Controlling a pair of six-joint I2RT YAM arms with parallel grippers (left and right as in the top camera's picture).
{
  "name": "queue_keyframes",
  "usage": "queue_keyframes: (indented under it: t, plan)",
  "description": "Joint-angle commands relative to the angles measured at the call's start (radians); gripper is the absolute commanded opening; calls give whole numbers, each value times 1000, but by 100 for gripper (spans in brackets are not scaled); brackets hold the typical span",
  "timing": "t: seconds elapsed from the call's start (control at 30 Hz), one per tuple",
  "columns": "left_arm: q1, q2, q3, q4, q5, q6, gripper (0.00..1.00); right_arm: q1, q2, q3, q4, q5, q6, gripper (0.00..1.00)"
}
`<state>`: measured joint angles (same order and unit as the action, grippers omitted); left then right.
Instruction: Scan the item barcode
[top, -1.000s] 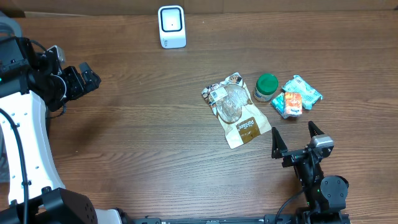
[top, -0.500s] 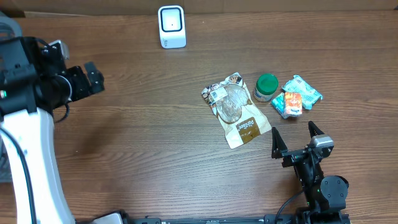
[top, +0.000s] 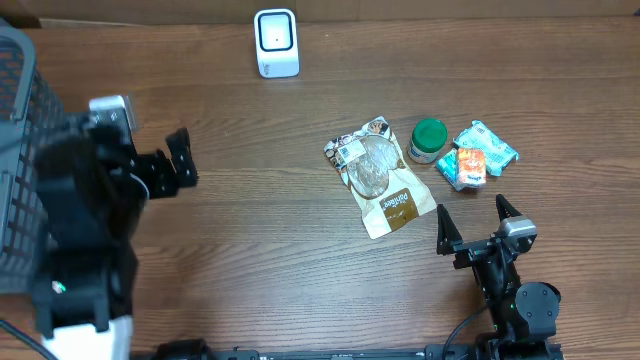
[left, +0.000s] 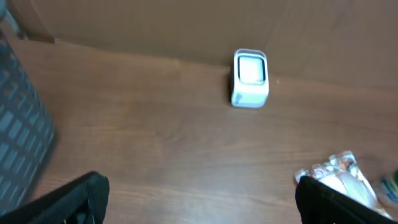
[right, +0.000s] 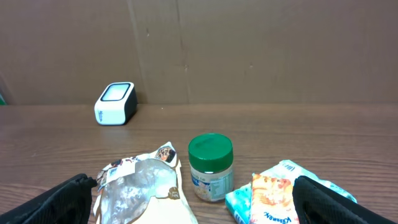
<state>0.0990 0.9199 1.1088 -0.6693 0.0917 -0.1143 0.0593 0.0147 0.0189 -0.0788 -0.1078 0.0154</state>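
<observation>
L gripper (top: 183, 165) open, R gripper (top: 471, 210) open near pouch (top: 378, 175)

my left arm (top: 85, 215) is bulky black with a white link and grey cap; my right arm (top: 510, 285) is slim black, grey-capped, trailing cable.

The whole left wrist view is smeared soft, so the scanner (left: 250, 78) is only seen as a white block. There the snack bag (left: 339, 171) is partly covered by a finger of the left gripper (left: 202, 186), and the wire basket (left: 22, 130) is chopped by the left edge. From overhead the left arm (top: 85, 230) is blurred and the bag's print is small. In the right wrist view the bag, the orange packet (right: 273, 194) and the teal pack (right: 239, 203) are cropped at the bottom, and the green-lid jar (right: 210, 168) label is too small to be made out.
</observation>
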Motion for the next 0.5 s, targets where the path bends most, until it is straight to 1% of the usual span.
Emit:
queue_keyframes:
  t: [0.0,0.13,0.23,0.37,0.47]
  plan:
    - [-11,-122,-185,130,-24,18,99,-3,-12,-11,5,-6,6,100]
    - [-23,-246,-378,313,-26,23,100,-3,-12,-11,5,-6,6,100]
    - [-31,-333,-500,407,-34,24,99,-3,-12,-11,5,-6,6,100]
    - [-53,-450,-634,496,-71,24,100,-3,-12,-11,5,-6,6,100]
    - [-72,-546,-725,528,-103,24,99,-3,-12,-11,5,-6,6,100]
